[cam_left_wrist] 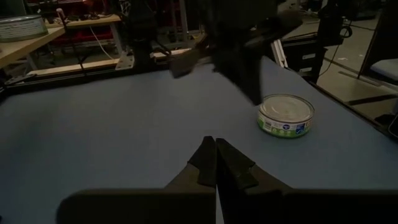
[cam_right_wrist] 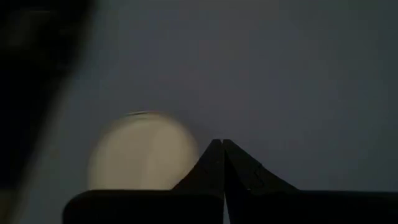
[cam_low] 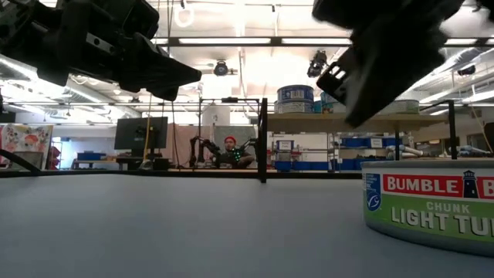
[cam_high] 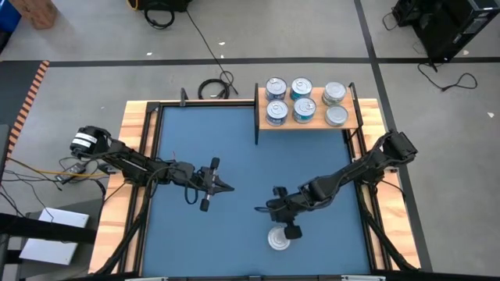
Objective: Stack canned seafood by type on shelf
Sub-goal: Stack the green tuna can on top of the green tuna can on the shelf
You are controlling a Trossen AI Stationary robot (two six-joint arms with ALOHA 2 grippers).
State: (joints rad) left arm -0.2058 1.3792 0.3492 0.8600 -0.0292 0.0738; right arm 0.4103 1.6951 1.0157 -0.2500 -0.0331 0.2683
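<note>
Near the front edge of the blue mat (cam_high: 234,156) you have one loose tin (cam_high: 279,238) lying flat, green-labelled, apart from everything else. Your right gripper (cam_high: 266,208) hangs just above and beside it with its fingers pressed together and nothing between them; the right wrist view shows the silver lid close by the closed tips. Your left gripper (cam_high: 227,187) waits over the middle of the mat, likewise pinched closed and empty, pointed toward that same tin.

At the far side, the shelf (cam_high: 308,125) already carries six tins (cam_high: 303,101) in two rows: four with blue sides on its left part, two grey ones on its right.

Expect the loose tin to be rigid and fairly dense for its size, with a smooth metal wall and a slick lid, so it should not crush but could slide in a weak pinch. It is low and wide, so you would need to spread the fingers well before coming down, then clamp across its round side wall, straight over the middle, keeping it level
</note>
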